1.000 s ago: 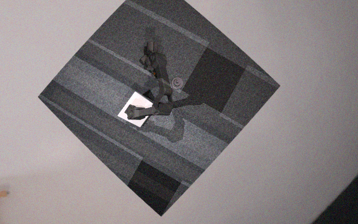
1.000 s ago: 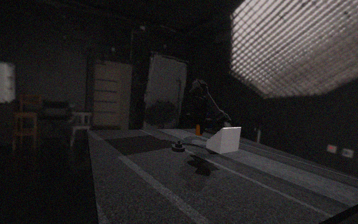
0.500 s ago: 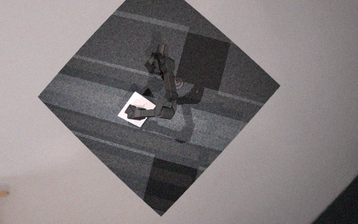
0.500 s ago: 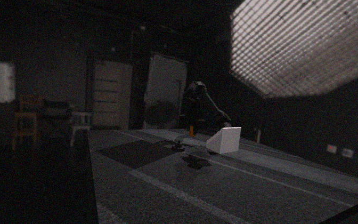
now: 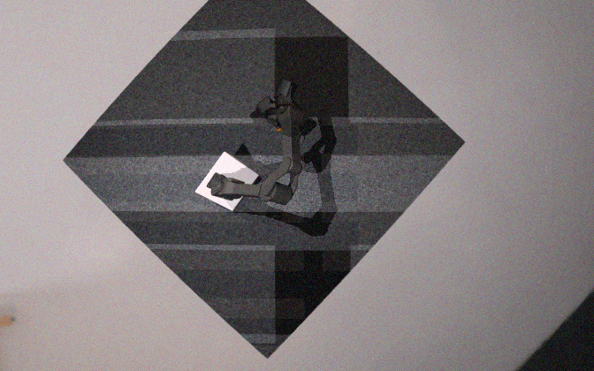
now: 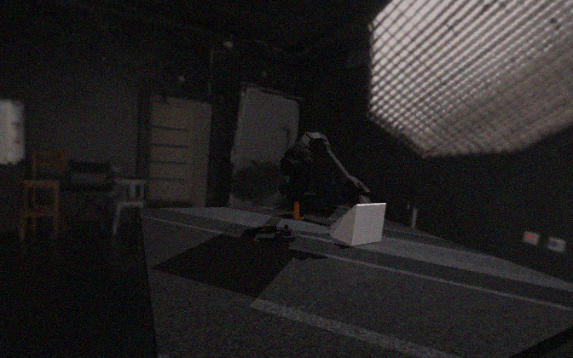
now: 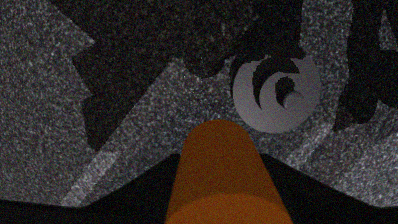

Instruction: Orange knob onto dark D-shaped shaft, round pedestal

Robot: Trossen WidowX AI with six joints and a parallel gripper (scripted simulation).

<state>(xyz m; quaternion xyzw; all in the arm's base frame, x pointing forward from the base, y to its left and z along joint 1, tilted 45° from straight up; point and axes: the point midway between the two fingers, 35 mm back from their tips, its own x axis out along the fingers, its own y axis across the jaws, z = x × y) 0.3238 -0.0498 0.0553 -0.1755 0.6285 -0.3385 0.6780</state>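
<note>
The orange knob (image 5: 278,129) (image 6: 297,210) (image 7: 227,172) is held in my gripper (image 7: 218,161), which is shut on it. The dark fingers show on both sides of the knob in the wrist view. In the exterior view the knob hangs above the table, apart from the pedestal. The round pedestal (image 7: 245,100) (image 6: 286,235) is stepped and grey, with the shaft (image 7: 292,100) at its centre. In the wrist view it lies beyond the knob's far end, to the upper right, partly in shadow. The arm hides it in the top view. The shaft's flat side cannot be made out.
A white wedge-shaped block (image 5: 225,161) (image 6: 367,224) stands on the striped dark table (image 5: 174,138) (image 6: 346,302), to the right of the pedestal in the exterior view. Part of the arm overlaps the block in the top view. Arm shadows cross the table.
</note>
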